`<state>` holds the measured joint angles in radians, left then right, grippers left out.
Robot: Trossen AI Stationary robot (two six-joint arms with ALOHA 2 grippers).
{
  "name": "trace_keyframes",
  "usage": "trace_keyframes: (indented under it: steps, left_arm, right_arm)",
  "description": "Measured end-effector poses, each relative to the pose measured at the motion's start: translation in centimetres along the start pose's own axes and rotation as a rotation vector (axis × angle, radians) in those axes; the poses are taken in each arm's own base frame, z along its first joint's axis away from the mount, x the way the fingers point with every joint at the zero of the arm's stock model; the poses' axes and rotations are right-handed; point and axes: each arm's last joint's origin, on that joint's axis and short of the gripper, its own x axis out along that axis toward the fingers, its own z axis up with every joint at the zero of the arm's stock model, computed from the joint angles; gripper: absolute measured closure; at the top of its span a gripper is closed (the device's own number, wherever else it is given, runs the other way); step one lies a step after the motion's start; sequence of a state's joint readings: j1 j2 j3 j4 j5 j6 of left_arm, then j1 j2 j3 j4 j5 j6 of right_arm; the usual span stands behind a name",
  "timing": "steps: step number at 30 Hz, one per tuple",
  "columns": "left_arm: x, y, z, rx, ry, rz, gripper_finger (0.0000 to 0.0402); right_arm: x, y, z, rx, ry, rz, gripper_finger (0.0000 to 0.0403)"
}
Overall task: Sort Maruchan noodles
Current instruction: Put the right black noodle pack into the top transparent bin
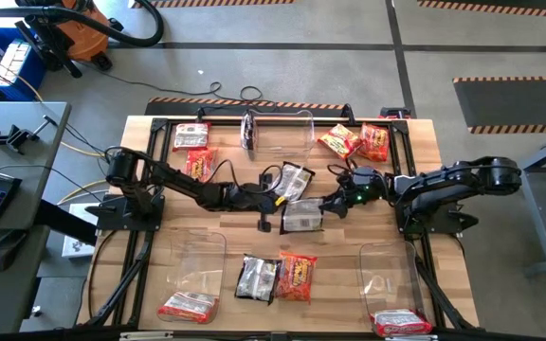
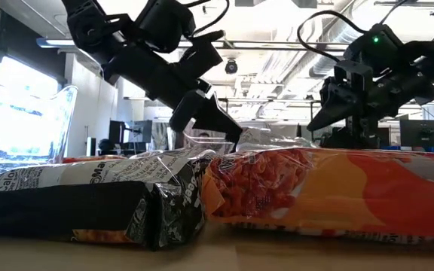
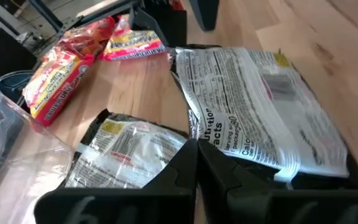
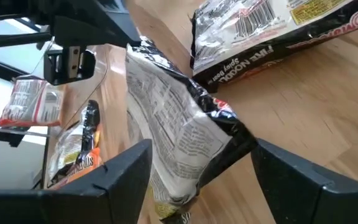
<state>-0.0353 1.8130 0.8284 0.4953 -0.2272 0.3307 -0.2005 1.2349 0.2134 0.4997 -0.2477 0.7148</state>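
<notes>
Right pincer (image 4: 197, 180) is straddling, fingers spread, a dark packet (image 4: 179, 140); left pincer (image 3: 197, 168) is sitting closed. Near-left bin (image 1: 197, 270) is holding one red-and-white packet (image 1: 186, 306).

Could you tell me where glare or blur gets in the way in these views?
Low view: bright windows behind wash out the clear bin, both arms in silhouette. Left wrist view: the fingers are blurred, silver packet readable. High view: evenly lit.

Two packets (image 1: 293, 197) mid-table between left claw (image 1: 275, 194), right claw (image 1: 331, 207).
</notes>
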Motion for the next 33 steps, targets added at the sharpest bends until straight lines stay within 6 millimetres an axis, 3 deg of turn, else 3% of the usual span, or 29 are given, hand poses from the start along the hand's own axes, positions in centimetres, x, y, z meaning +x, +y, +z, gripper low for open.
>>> trace_keyframes:
  steps: [15,19,28,33]
  left_arm:
    - [0.0,0.2,0.2,-0.06,-0.016,0.037,0.0401]
    - [0.0,0.3,0.2,-0.089,-0.016,0.04,0.0401]
    - [-0.2,2.0,0.3,-0.243,-0.032,0.096,0.0401]
    - [-2.1,4.2,1.9,-0.313,-0.088,0.126,0.0401]
  right_arm:
    - [3.5,0.2,-1.2,-0.066,-0.041,0.154,0.0152]
    - [4.3,0.0,-1.8,-0.076,-0.054,0.156,0.0194]
    - [4.5,0.4,-1.7,-0.117,-0.146,0.177,0.0339]
    - [4.4,0.9,-1.1,-0.195,-0.226,0.207,0.036]
